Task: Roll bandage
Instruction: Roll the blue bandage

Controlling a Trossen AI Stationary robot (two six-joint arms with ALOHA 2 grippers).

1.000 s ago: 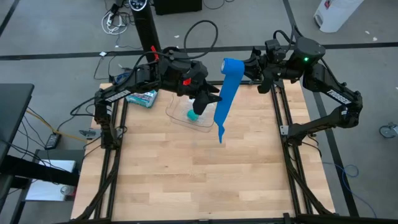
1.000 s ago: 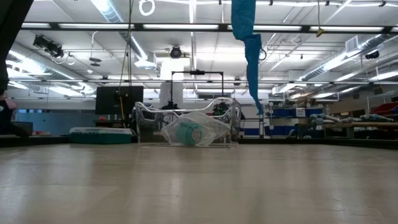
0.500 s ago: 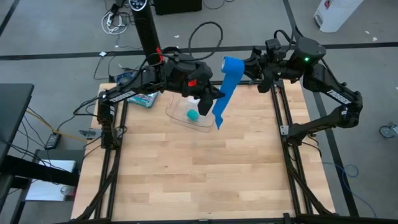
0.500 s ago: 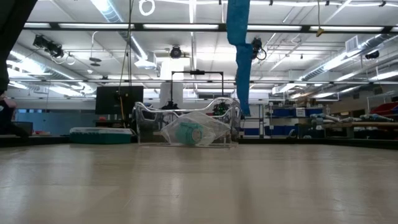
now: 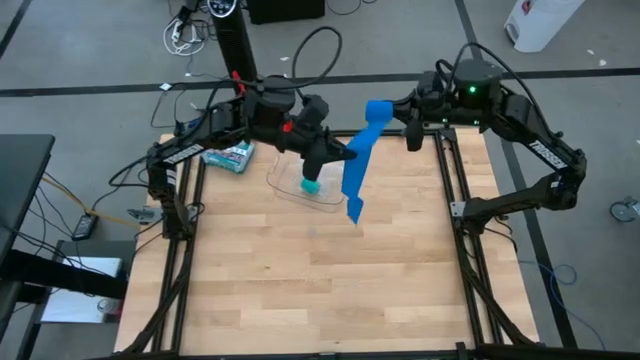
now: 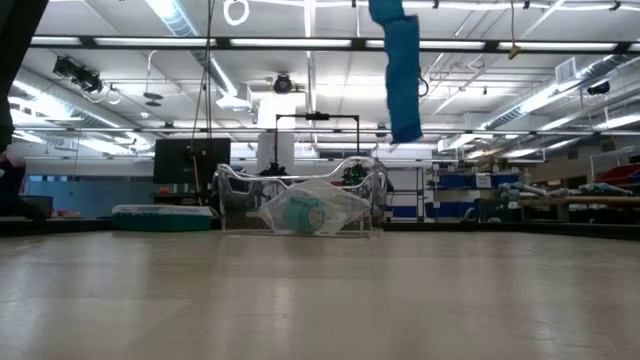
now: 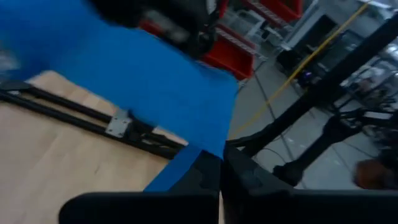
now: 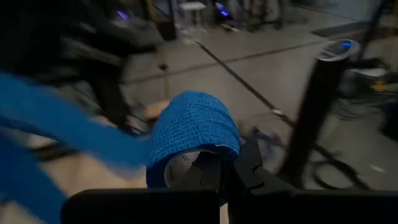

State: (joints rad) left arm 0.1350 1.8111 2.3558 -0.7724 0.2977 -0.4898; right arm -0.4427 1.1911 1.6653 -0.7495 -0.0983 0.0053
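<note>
The bandage is a bright blue strip, partly wound into a roll point(image 8: 194, 132) that is held high over the table's far edge. Its loose length point(image 5: 356, 165) hangs down from the roll point(image 5: 378, 108) and ends clear of the table point(image 6: 405, 125). My right gripper point(image 8: 227, 167) is shut on the roll. My left gripper point(image 5: 343, 155) reaches in from the left and is shut on the hanging strip point(image 7: 155, 93) about halfway down. My left gripper pinches the hanging strip's middle point(image 7: 184, 163) between its two fingers. It comes roughly level from the table's left and lies across the strip. The tail below the fingers hangs free, clear of the table. My right gripper holds the roll at the rim of its open end point(image 8: 186, 163), coming from the table's right. Whether one finger sits inside the core I cannot tell. The roll is held high, clear of everything.
A clear plastic tray point(image 5: 290, 188) with a small teal-green roll point(image 5: 310, 185) stands at the table's far middle, just below my left gripper. A green-and-white box point(image 5: 228, 155) lies at the far left. The near half of the wooden table point(image 5: 320, 290) is open surface.
My left gripper has moved a little toward the hanging strip and shut on its middle. The strip's free end has risen and now hangs shorter below the grip. My right arm's wrist has turned, and the roll stays high.
</note>
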